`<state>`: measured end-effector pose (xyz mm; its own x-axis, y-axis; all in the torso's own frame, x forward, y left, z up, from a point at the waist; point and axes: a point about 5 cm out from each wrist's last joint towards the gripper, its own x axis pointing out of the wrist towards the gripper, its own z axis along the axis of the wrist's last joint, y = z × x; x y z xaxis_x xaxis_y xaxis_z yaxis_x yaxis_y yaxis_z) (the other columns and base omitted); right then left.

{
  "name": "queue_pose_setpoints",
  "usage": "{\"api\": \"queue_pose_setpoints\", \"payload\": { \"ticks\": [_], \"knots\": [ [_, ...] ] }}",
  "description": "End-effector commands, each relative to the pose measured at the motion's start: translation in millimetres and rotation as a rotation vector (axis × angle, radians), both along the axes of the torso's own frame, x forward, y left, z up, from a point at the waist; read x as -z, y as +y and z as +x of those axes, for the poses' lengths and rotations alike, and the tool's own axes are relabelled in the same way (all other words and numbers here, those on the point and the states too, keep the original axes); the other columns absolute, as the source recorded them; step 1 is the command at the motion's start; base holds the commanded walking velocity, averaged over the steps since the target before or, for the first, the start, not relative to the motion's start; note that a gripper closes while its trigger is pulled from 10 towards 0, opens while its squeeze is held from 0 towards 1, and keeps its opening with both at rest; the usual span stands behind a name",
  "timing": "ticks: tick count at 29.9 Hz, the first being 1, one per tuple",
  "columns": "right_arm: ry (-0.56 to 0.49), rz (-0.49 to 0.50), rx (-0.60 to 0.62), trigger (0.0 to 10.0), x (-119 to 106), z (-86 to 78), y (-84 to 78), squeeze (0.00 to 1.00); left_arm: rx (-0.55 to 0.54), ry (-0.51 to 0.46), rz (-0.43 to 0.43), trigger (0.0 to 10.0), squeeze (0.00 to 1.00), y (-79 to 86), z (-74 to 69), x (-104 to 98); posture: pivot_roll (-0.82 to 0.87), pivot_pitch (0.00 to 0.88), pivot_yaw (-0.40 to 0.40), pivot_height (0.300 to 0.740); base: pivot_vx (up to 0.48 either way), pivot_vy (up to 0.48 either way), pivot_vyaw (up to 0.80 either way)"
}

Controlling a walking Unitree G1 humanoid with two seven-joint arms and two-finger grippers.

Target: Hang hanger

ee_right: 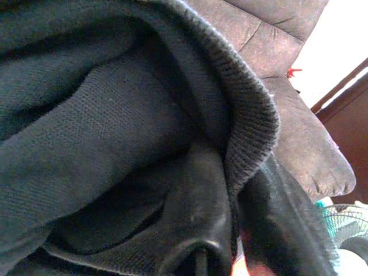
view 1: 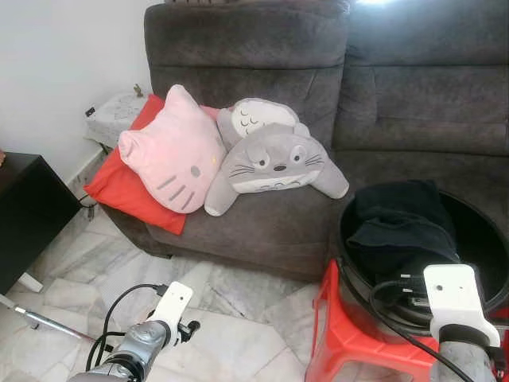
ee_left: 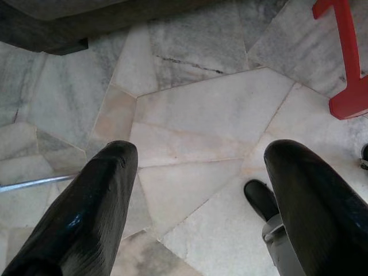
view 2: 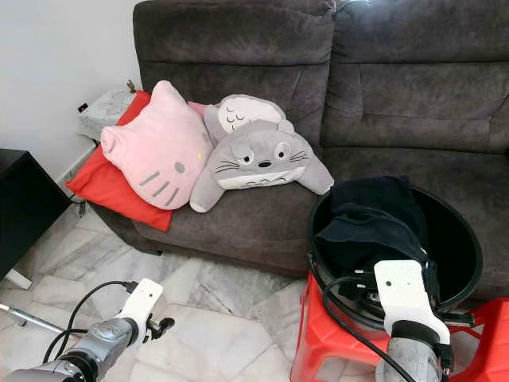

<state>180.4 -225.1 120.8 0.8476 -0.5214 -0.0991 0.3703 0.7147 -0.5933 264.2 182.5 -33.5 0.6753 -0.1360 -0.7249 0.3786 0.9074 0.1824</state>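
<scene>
Hanger is not discernible; my right gripper (ee_right: pixel 230 230) pinches soft, limp dark clothing (view 1: pixel 398 223) inside the black bucket (view 1: pixel 485 239).

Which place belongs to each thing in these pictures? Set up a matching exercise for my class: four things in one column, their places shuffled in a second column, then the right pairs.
Things
1. pink cat cushion
2. dark garment
3. black tub
4. left end effector

Places
A. on the red stool
B. above the marble floor, fingers apart
C. inside the tub
D. on the grey sofa, against a red cushion

Pairs: 1-D, 2-C, 3-A, 4-B
</scene>
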Motion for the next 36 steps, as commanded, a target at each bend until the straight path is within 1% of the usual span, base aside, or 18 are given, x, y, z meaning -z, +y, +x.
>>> {"api": "queue_pose_setpoints", "payload": {
  "ticks": [1, 10, 15, 16, 19, 21, 22, 23, 25, 26, 27, 28, 29, 31, 32, 34, 35, 36],
  "knots": [
    [-0.026, 0.003, -0.002, 0.0, -4, 1.8, 2.1, 0.00, 0.000, 0.006, 0.015, 10.0, 0.00, 3.7, -0.8, 0, -0.29, 0.000, 0.128, 0.740, 0.000, 0.000, 0.00],
    [-0.056, -0.028, 0.031, 0.0, -12, 5.0, -4.0, 0.00, 0.002, 0.007, 0.017, 10.0, 0.00, 4.1, -1.0, 0, -0.28, 0.000, 0.130, 0.740, 0.000, 0.000, 0.00],
    [-0.162, -0.192, 0.030, 0.0, -53, 22.0, -23.2, 0.00, 0.003, 0.008, 0.018, 10.0, 0.00, 4.1, -1.2, 1, -0.29, 0.000, 0.133, 0.740, 0.000, 0.000, 0.00],
    [-0.190, -0.246, 0.024, 0.0, -66, 29.4, -31.1, 0.00, 0.002, 0.009, 0.018, 10.0, 0.00, 4.0, -1.4, 1, -0.29, 0.000, 0.133, 0.740, 0.000, 0.000, 0.00],
    [-0.195, -0.253, 0.021, 0.0, -69, 31.1, -32.6, 0.00, 0.002, 0.009, 0.017, 10.0, 0.00, 4.0, -1.4, 1, -0.29, 0.000, 0.133, 0.740, 0.000, 0.000, 0.00],
    [-0.225, -0.324, 0.003, 0.0, -83, 40.8, -40.4, 0.00, 0.001, 0.009, 0.017, 10.0, 0.00, 3.8, -1.5, 1, -0.30, 0.000, 0.135, 0.740, 0.000, 0.000, 0.00],
    [-0.236, -0.325, -0.016, 0.0, -88, 45.0, -41.8, 0.00, 0.001, 0.009, 0.017, 10.0, 0.00, 3.6, -1.5, 1, -0.30, 0.000, 0.135, 0.740, 0.000, 0.000, 0.00],
    [-0.242, -0.305, -0.059, 0.0, -92, 50.4, -40.6, 0.00, -0.001, 0.008, 0.016, 10.0, 0.00, 3.6, -1.4, 1, -0.29, 0.000, 0.134, 0.740, 0.000, 0.000, 0.00],
    [-0.195, -0.253, -0.214, 0.0, -87, 57.8, -25.8, 0.00, -0.003, 0.007, 0.016, 10.0, 0.00, 3.9, -1.2, 1, -0.30, 0.000, 0.134, 0.740, 0.000, 0.000, 0.00],
    [-0.145, -0.233, -0.318, 0.0, -81, 60.4, -14.6, 0.00, -0.003, 0.007, 0.016, 10.0, 0.00, 4.0, -1.2, 1, -0.30, 0.000, 0.134, 0.740, 0.000, 0.000, 0.00],
    [-0.097, -0.162, -0.424, 0.0, -73, 60.5, -1.0, 0.00, -0.002, 0.007, 0.017, 10.0, 0.00, 4.0, -1.1, 0, -0.30, 0.000, 0.136, 0.740, 0.000, 0.000, 0.00],
    [-0.097, -0.162, -0.424, 0.0, -73, 60.5, -1.0, 0.00, -0.002, 0.007, 0.017, 10.0, 0.00, 4.0, -1.1, 0, -0.30, 0.000, 0.136, 0.740, 0.000, 0.000, 0.00],
    [-0.047, -0.144, -0.473, 0.0, -64, 58.2, 6.8, 0.00, -0.001, 0.007, 0.017, 10.0, 0.00, 3.8, -0.9, 0, -0.30, 0.000, 0.136, 0.740, 0.000, 0.000, 0.00],
    [-0.044, -0.218, -0.364, 0.0, -62, 56.4, -4.5, 0.00, 0.000, 0.008, 0.017, 10.0, 0.00, 3.5, -0.9, 0, -0.30, 0.000, 0.135, 0.740, 0.000, 0.000, 0.00],
    [-0.061, -0.225, -0.219, 0.0, -65, 55.5, -21.8, 0.00, -0.002, 0.007, 0.016, 10.0, 0.00, 3.5, -0.8, 0, -0.29, 0.000, 0.135, 0.740, 0.000, 0.000, 0.00],
    [-0.084, -0.176, -0.041, 0.0, -68, 52.2, -44.0, 0.00, -0.004, 0.006, 0.015, 10.0, 0.00, 3.5, -0.6, 0, -0.29, 0.000, 0.135, 0.740, 0.000, 0.000, 0.00],
    [-0.075, -0.117, -0.005, 0.0, -66, 52.1, -50.5, 0.00, -0.004, 0.006, 0.015, 10.0, 0.00, 3.5, -0.6, 0, -0.29, 0.000, 0.135, 0.740, 0.000, 0.000, 0.00],
    [-0.007, -0.115, -0.086, 0.0, -61, 56.0, -47.1, 0.00, -0.003, 0.007, 0.016, 10.0, 0.00, 3.5, -0.6, 0, -0.29, 0.000, 0.135, 0.740, 0.000, 0.000, 0.00]
  ]
}}
